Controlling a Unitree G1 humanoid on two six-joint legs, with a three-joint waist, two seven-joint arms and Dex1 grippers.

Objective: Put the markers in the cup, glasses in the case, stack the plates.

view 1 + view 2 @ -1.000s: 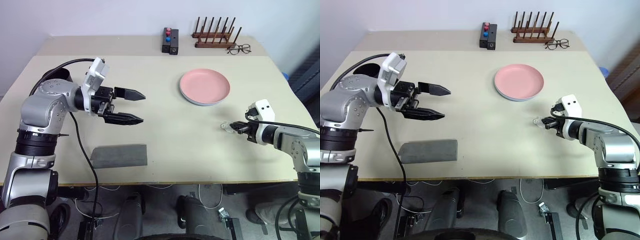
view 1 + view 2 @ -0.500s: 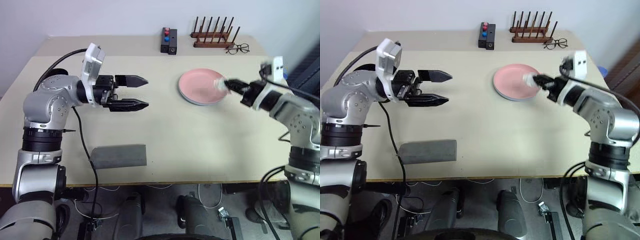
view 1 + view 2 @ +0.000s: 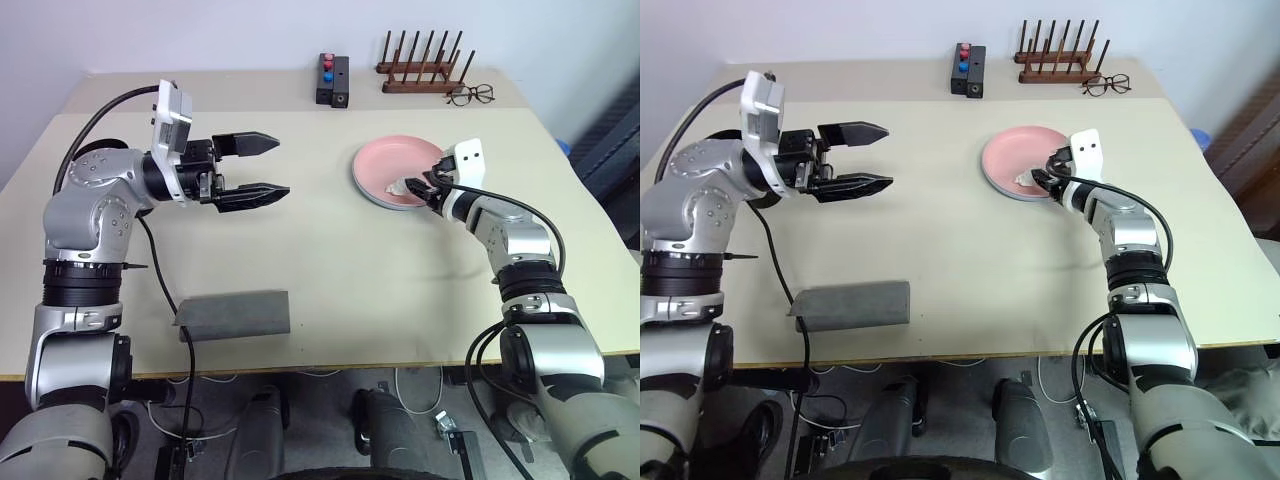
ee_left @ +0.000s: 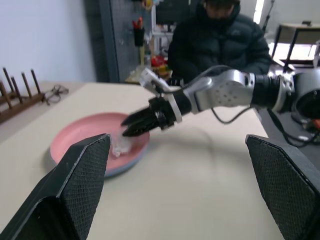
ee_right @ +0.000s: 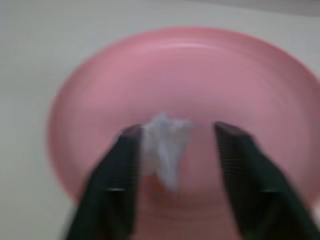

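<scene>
Plates: pink plate (image 3: 400, 172) atop pale one on worktop (image 3: 330, 260), stacked. Right pincer (image 3: 420, 188) spread over plate rim, small crumpled white scrap (image 5: 165, 142) between fingers, apparently dropping. Left pincer (image 3: 268, 166) spread, empty, hovering. Grey case (image 3: 235, 313) near front edge. Next, likely: retract right arm.

— What is on the table (image 4: 210, 190)?
— A pink plate (image 4: 85, 137) with a small white lump (image 4: 120, 146) on it. The right end effector (image 4: 131, 126) reaches over the plate, right by the lump.
— Who is behind?
— A person in a dark coat (image 4: 220, 45).
</scene>
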